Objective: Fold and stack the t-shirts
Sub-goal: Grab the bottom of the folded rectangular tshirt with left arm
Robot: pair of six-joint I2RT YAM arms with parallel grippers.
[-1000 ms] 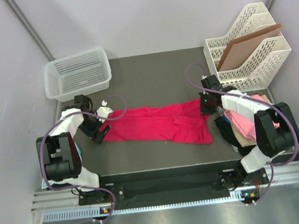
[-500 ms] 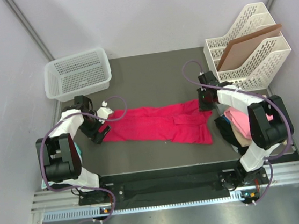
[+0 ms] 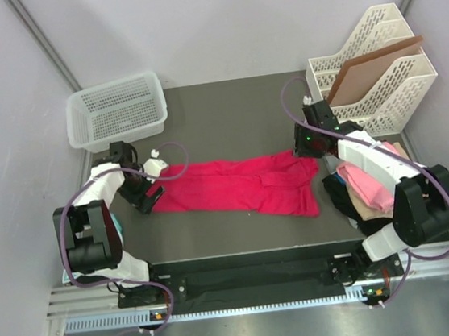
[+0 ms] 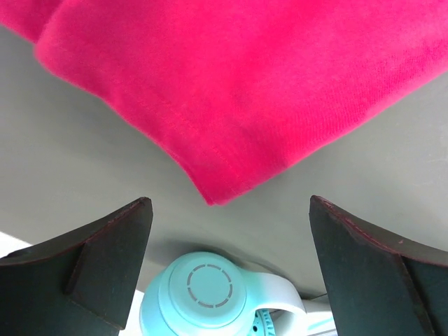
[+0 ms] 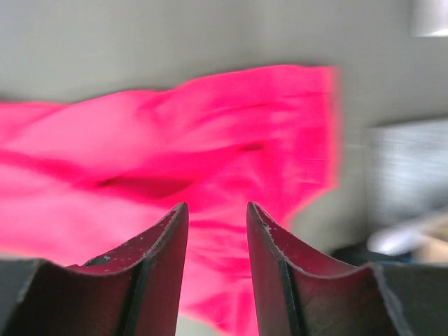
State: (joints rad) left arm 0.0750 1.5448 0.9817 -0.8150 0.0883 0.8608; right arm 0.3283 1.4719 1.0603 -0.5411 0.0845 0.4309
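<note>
Plainly only up close: turquoise disc point(image 4: 208, 285) by wide left claw point(image 4: 229, 210); narrow right claw point(image 5: 217, 208) over t-shirt point(image 5: 210, 133)

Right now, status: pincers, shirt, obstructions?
Left pincer wide open, empty, at a corner of the crimson t-shirt. Right pincer part open, empty, over its other end. Shirt stretched out on the table. Nothing on it.

Left hand point(image 4: 229, 204) spread wide; right hand point(image 5: 217, 206) narrowly parted.
</note>
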